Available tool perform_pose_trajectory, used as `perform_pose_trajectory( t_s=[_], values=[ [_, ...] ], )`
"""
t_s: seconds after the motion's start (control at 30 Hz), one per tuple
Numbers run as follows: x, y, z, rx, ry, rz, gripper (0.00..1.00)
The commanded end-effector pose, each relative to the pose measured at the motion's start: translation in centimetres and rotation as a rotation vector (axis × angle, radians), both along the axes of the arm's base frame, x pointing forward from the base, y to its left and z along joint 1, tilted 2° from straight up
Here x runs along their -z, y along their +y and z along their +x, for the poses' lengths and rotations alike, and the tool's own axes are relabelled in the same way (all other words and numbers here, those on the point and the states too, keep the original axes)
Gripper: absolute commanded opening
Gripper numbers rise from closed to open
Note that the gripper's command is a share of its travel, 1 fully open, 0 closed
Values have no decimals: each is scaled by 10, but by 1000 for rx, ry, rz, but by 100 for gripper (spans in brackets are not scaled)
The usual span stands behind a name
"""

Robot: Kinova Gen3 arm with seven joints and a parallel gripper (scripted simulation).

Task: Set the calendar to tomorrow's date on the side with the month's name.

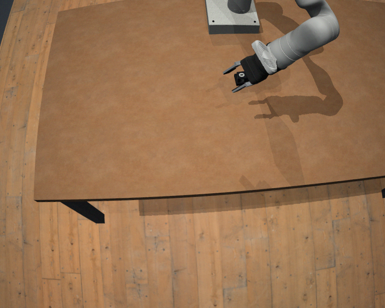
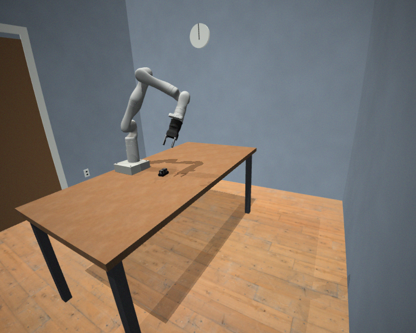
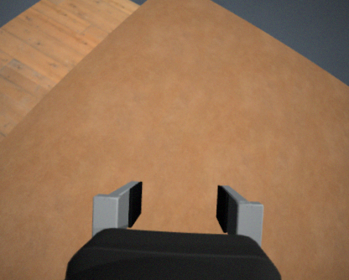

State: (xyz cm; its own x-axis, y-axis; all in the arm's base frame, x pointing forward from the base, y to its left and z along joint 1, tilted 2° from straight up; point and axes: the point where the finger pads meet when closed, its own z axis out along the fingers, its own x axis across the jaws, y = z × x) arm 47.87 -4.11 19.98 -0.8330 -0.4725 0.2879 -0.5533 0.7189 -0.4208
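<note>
The calendar (image 2: 163, 172) is a small black tray with cubes, standing on the table a little in front of the robot's base. In the overhead view the calendar (image 1: 240, 78) shows only partly under my wrist, with a white 0 on a cube's top face; its month side and the other digits are too small to read. My gripper (image 2: 169, 143) hangs well above the table and above the calendar, fingers wide open and empty. The gripper also shows in the overhead view (image 1: 229, 81) and the wrist view (image 3: 178, 203), where only bare table lies between the fingers.
The robot's grey base plate (image 1: 232, 15) stands at the table's far edge, close behind the calendar. The base also shows in the side view (image 2: 131, 167). The table's right edge (image 2: 222, 176) lies some way beyond the calendar.
</note>
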Motion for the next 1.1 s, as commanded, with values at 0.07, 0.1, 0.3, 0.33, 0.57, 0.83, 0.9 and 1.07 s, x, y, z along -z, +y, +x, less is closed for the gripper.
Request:
perform_pose_trajectory(
  t_s=[0.07,0.1,0.3,0.33,0.57,0.83,0.9,1.07],
  values=[
    [-1,0,0,0,-2,0,100],
    [-1,0,0,0,-2,0,100],
    [-1,0,0,0,-2,0,100],
    [-1,0,0,0,-2,0,100],
    [-1,0,0,0,-2,0,100],
    [15,2,-16,20,3,68,100],
    [25,5,-26,35,5,112,100],
    [47,12,-55,85,2,223,100]
  ],
)
